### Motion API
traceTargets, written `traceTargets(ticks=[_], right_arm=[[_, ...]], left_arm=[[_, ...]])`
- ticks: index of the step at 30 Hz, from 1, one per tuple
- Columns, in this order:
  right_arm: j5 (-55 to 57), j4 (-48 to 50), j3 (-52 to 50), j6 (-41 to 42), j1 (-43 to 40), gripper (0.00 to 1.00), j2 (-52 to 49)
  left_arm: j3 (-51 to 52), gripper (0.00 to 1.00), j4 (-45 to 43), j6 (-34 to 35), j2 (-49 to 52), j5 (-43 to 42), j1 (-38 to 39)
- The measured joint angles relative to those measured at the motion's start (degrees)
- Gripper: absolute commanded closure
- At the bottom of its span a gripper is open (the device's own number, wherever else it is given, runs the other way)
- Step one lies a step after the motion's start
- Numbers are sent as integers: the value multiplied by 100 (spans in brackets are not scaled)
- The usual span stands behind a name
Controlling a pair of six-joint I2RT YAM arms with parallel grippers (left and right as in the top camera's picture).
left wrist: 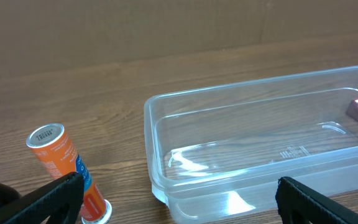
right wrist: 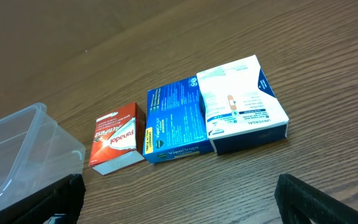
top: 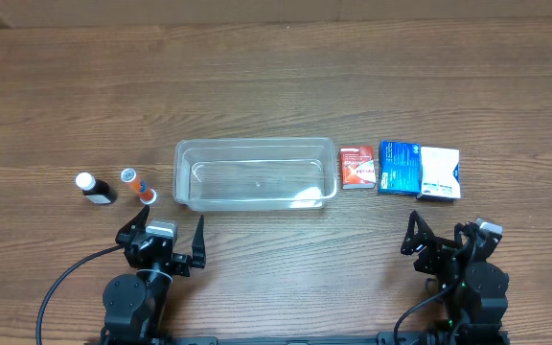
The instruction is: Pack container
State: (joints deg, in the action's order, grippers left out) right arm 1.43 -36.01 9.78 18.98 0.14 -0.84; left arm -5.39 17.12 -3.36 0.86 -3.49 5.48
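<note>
The clear plastic container point(top: 255, 173) sits empty at the table's middle; it also shows in the left wrist view point(left wrist: 260, 143) and at the left edge of the right wrist view point(right wrist: 17, 155). Left of it lie an orange tube point(top: 139, 185) point(left wrist: 67, 171) and a dark bottle with a white cap point(top: 95, 188). Right of it lie a red box point(top: 356, 166) point(right wrist: 115, 144), a blue box point(top: 400, 167) point(right wrist: 174, 121) and a white-and-blue box point(top: 440, 172) point(right wrist: 244, 102). My left gripper point(top: 166, 238) point(left wrist: 179, 211) is open, in front of the container. My right gripper point(top: 444, 238) point(right wrist: 179, 211) is open, in front of the boxes.
The wooden table point(top: 276, 86) runs back to a brown cardboard wall in the left wrist view point(left wrist: 166, 25). Black cables trail from both arm bases at the front edge.
</note>
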Motion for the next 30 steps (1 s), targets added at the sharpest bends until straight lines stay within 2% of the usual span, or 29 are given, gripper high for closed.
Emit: traceTargets(ticks=[30], right_arm=[[2, 0, 0, 0, 0, 0, 0]], left_arm=[[0, 0, -2, 0, 0, -2, 0]])
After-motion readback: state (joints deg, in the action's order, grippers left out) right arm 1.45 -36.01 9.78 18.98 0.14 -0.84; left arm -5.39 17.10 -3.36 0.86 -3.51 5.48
